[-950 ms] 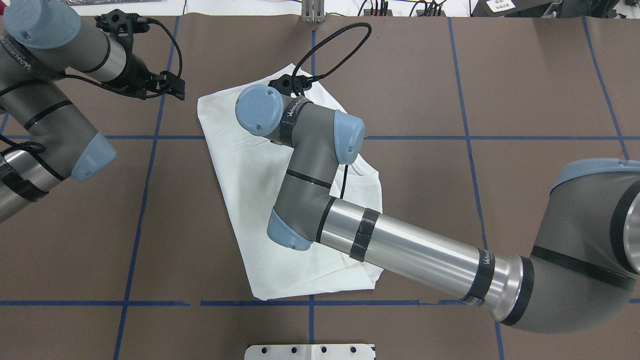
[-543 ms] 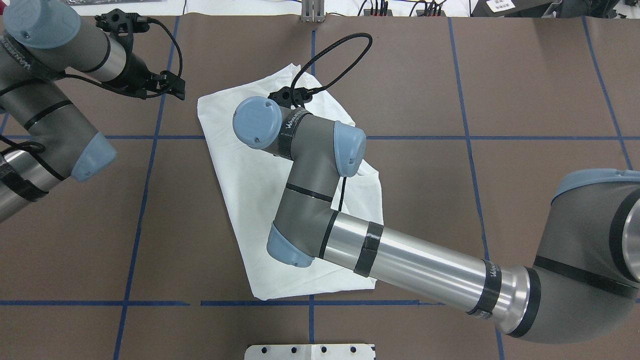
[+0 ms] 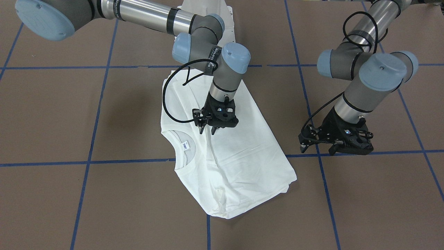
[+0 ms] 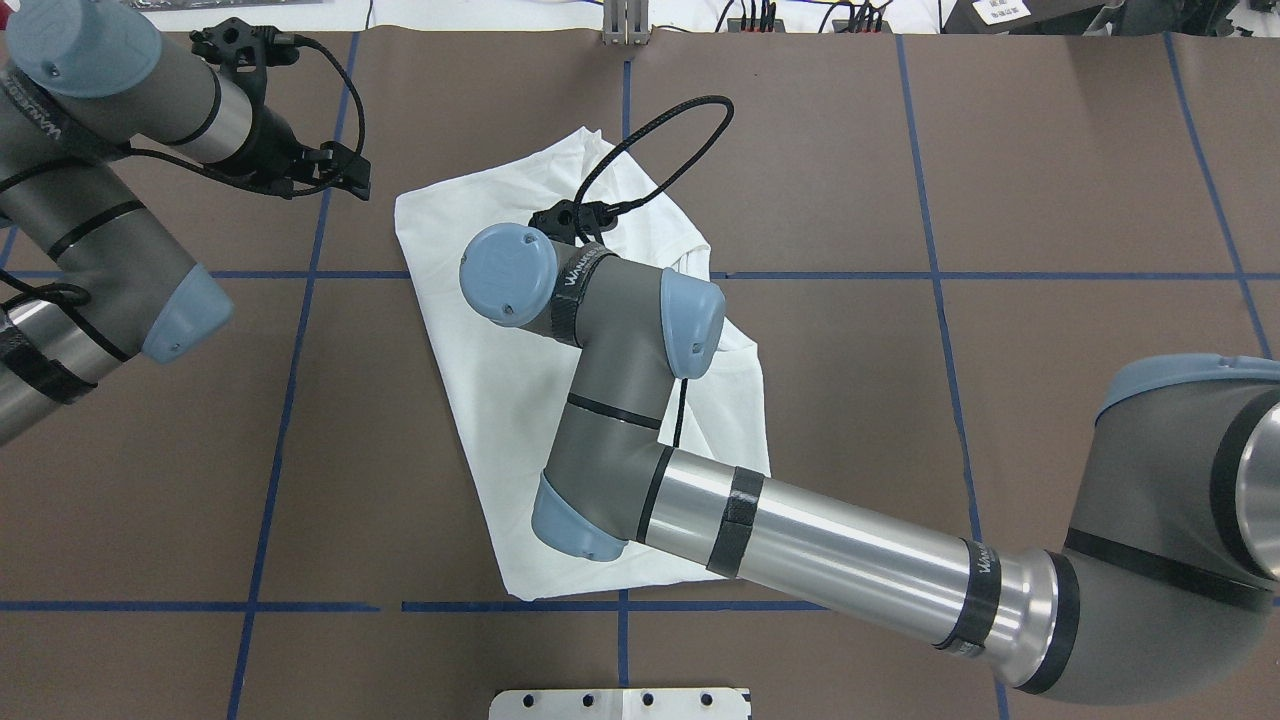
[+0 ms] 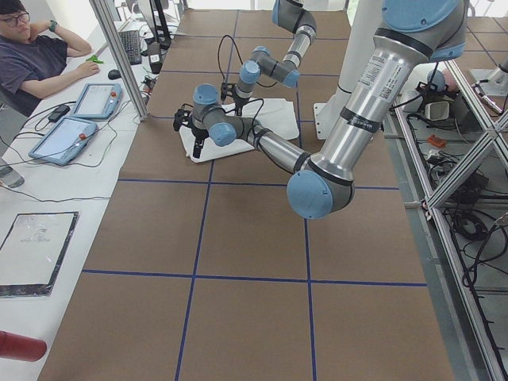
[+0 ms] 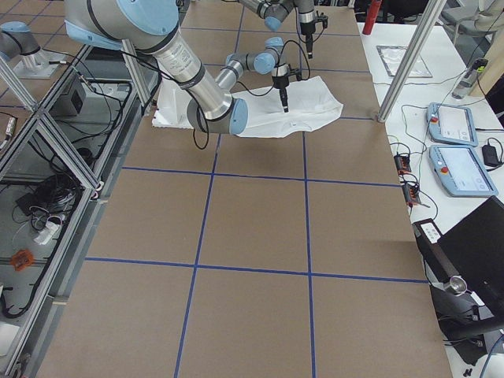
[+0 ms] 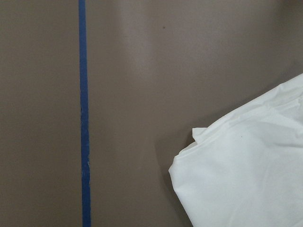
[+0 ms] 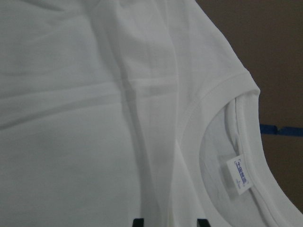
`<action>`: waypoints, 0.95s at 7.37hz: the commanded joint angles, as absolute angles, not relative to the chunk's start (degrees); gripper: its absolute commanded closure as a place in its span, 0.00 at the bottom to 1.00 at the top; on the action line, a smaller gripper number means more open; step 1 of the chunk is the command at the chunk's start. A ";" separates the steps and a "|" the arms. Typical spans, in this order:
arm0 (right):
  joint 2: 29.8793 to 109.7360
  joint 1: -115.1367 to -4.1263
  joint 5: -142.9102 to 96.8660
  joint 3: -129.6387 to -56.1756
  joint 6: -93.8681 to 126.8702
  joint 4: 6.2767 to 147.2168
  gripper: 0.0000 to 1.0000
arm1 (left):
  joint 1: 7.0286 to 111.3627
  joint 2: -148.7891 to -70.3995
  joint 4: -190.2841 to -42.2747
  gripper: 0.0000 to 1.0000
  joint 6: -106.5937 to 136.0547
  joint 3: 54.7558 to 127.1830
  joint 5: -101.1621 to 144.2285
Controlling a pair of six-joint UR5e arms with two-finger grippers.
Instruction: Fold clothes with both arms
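- Hovering just above the partly folded T-shirt (image 3: 239, 163) on the table (image 3: 69, 114), the right gripper (image 3: 207, 131) hung parted near the collar (image 3: 180, 146).
- The left gripper (image 3: 317, 150) stood beside the shirt, parted too.
- Next, I'd guess: pinch an edge, fold across.

White T-shirt (image 3: 242, 163), brown table (image 3: 69, 114) with blue taped grid lines (image 3: 86, 162)

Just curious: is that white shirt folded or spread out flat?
Folded: the white cloth shirt shows no sleeves sticking out, and stacked layers at one corner.
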State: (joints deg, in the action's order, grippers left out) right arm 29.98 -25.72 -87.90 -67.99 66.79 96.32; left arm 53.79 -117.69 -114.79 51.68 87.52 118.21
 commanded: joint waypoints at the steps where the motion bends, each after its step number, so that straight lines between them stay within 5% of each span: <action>1: 30.41 -25.58 -87.89 -68.20 66.80 96.42 0.81 | 53.79 -117.69 -114.79 0.00 51.68 87.54 118.21; 2: 30.58 -25.58 -87.89 -68.38 66.80 96.42 1.00 | 53.79 -117.69 -114.79 0.00 51.68 87.54 118.21; 7: 33.65 -29.60 -87.36 -68.99 59.37 96.15 1.00 | 53.79 -117.69 -114.79 0.00 51.68 87.45 118.21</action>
